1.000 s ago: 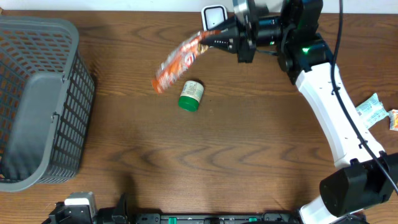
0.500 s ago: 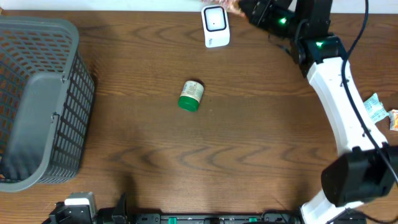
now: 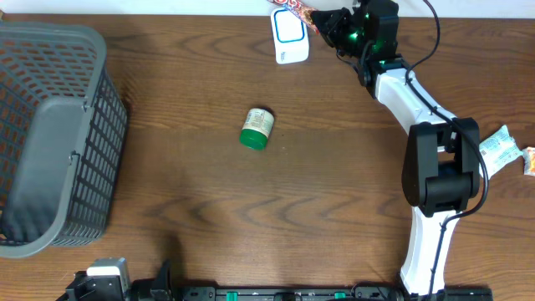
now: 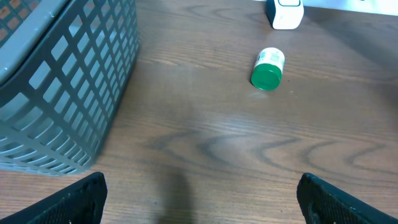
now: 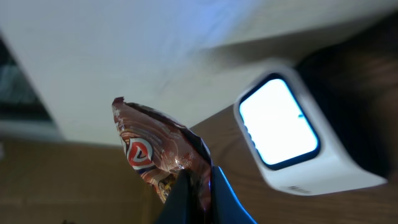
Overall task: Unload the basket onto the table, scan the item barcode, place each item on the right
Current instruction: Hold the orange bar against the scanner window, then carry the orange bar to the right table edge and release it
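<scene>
Brown-red, crinkled foil snack packet (image 5: 163, 152) hangs pinched by one edge in our right gripper (image 5: 198, 194), whose two fingers are pressed together on the wrapper. From the right wrist camera we see the packet held in the air just beside the white, rounded barcode scanner (image 3: 290, 37), near the scanner's glowing window. We cannot tell which face of the packet is turned toward that window, and we cannot make out a barcode. From overhead, the packet sits at the scanner's far right corner, over the back edge of the dark wooden table (image 3: 334, 201).

A small white bottle with a green lid (image 3: 256, 128) lies on its side well apart from the scanner, on the side nearer our base. A grey plastic lattice basket (image 3: 50, 134) stands far to the scanner's left. A few pale sachets (image 3: 499, 146) lie far to its right, at the table's edge.

Our left gripper (image 4: 202, 193) hovers high over bare wood well short of the scanner, with its black fingers (image 4: 81, 199) spread wide apart and nothing between them.
</scene>
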